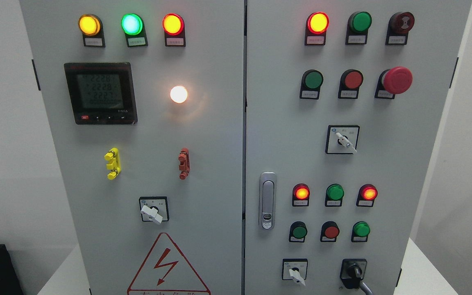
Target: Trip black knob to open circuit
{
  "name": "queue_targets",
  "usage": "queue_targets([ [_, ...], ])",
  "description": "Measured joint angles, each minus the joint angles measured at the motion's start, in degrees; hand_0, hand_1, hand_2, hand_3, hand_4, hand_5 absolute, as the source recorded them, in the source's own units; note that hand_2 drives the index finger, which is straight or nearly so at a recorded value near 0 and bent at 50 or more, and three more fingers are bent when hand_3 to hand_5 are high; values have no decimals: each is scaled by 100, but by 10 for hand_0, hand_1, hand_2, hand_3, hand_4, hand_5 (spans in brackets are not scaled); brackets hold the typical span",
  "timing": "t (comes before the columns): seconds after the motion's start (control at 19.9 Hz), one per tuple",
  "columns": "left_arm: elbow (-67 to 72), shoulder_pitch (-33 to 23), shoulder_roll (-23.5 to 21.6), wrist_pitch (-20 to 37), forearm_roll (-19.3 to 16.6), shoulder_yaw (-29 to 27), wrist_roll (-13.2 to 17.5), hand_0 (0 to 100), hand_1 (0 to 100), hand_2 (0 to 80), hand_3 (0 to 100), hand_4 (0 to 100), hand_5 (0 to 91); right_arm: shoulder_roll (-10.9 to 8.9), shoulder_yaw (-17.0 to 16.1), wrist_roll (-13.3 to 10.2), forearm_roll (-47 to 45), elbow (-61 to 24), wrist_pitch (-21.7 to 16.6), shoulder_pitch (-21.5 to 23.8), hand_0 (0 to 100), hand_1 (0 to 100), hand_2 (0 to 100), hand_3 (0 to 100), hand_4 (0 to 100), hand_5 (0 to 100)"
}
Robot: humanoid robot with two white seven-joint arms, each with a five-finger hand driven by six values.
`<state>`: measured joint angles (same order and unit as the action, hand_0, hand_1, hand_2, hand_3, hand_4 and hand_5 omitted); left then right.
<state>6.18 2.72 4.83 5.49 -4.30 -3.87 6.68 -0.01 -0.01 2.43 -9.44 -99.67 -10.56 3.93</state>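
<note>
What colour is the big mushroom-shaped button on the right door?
Red. The mushroom button shows clearly in the head view, upper right.

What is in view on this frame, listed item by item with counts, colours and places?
Cabinet: one, grey, two doors.
Lit lamps, left door top: amber, green, red; white lamp below.
Meter: one, black, upper left.
Yellow clip and red clip: mid left door.
White selector switches: three.
Warning triangle: red, bottom left.
Door latch: silver, centre.
Emergency stop: red, upper right.
Black knob: one, bottom right.
Robot hands: none visible.
</note>
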Motion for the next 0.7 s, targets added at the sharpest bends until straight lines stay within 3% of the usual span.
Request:
queue_targets([
  [0.7, 0, 0, 0, 0, 0, 0, 0, 120, 389, 0, 0, 0, 0, 1, 0, 6, 62, 7, 0, -9, 0, 29, 18, 1000, 983, 967],
])
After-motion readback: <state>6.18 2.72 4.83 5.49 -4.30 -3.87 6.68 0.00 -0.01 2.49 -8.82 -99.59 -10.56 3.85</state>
